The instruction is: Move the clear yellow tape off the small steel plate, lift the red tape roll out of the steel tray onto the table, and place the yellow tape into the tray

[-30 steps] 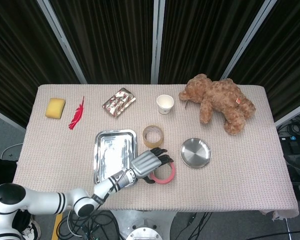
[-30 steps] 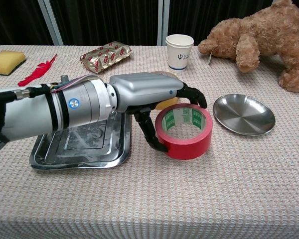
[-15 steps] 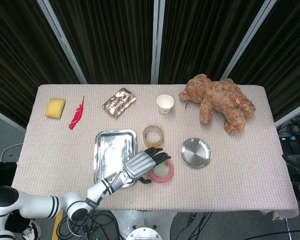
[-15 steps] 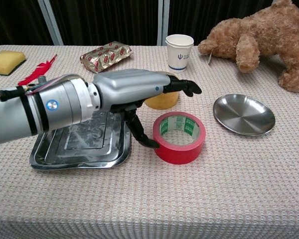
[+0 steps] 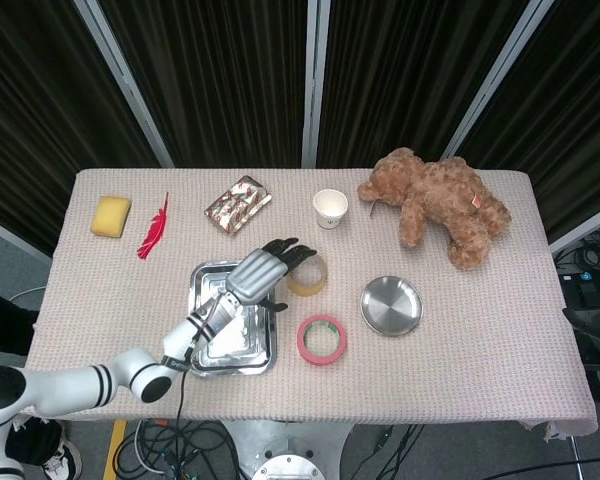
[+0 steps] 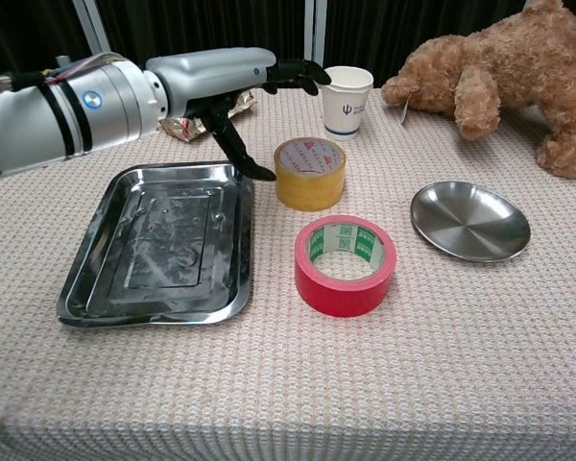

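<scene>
The clear yellow tape (image 5: 307, 272) (image 6: 310, 173) stands on the table just right of the steel tray's (image 5: 208, 285) (image 6: 163, 240) far right corner. In front of it the red tape roll (image 5: 322, 339) (image 6: 346, 264) lies flat on the cloth, between the tray and the small steel plate (image 5: 391, 305) (image 6: 470, 221), which has nothing on it. My left hand (image 5: 255, 275) (image 6: 221, 72) hovers open above the tray's far right corner, fingers stretched toward the yellow tape, holding nothing. Nothing lies in the tray. My right hand is out of both views.
A paper cup (image 5: 330, 208) (image 6: 348, 101) and a brown teddy bear (image 5: 440, 205) (image 6: 490, 67) sit behind the tapes. At the back left are a foil snack pack (image 5: 238, 205), a red feather (image 5: 153, 227) and a yellow sponge (image 5: 110, 215).
My left hand let go of the red tape roll, leaving it on the table, then rose and swung back left over the tray's far corner beside the yellow tape.
</scene>
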Motion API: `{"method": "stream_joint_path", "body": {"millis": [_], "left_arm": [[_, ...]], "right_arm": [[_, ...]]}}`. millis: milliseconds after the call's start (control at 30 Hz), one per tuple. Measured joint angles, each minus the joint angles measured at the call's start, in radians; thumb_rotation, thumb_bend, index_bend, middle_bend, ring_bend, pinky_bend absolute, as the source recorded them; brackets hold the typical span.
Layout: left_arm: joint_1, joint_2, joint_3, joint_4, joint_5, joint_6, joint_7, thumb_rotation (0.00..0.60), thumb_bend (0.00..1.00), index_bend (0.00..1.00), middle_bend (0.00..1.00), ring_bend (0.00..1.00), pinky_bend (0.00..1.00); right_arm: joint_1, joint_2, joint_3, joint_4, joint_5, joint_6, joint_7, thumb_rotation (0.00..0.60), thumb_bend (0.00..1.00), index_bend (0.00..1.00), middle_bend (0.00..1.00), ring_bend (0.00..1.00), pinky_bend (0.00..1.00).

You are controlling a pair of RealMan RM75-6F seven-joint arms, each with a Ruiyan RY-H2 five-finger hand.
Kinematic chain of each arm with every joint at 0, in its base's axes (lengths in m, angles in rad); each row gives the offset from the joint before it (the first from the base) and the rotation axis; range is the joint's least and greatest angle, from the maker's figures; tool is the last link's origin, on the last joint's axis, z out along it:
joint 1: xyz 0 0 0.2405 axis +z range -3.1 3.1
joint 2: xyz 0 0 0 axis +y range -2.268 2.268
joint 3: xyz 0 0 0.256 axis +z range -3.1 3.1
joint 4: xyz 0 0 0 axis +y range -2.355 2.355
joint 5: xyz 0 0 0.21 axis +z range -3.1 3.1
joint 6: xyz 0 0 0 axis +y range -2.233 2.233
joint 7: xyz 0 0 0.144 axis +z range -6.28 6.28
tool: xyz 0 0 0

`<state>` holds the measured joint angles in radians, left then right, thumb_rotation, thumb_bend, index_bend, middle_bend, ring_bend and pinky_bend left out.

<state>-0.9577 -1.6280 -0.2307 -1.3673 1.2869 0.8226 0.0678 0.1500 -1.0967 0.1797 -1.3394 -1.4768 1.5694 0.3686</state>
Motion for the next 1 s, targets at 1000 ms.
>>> {"method": "stream_joint_path", "body": {"millis": [1000], "left_arm": [[-0.188, -0.208, -0.006, 0.437, -0.026, -0.262, -0.192, 0.6, 0.15, 0.26, 0.33, 0.25, 0.33]], "right_arm": [[-0.008, -0.012, -0.001, 0.057, 0.019, -0.033, 0.056, 0.6, 0.0, 0.0, 0.0, 0.0, 0.0]]}}
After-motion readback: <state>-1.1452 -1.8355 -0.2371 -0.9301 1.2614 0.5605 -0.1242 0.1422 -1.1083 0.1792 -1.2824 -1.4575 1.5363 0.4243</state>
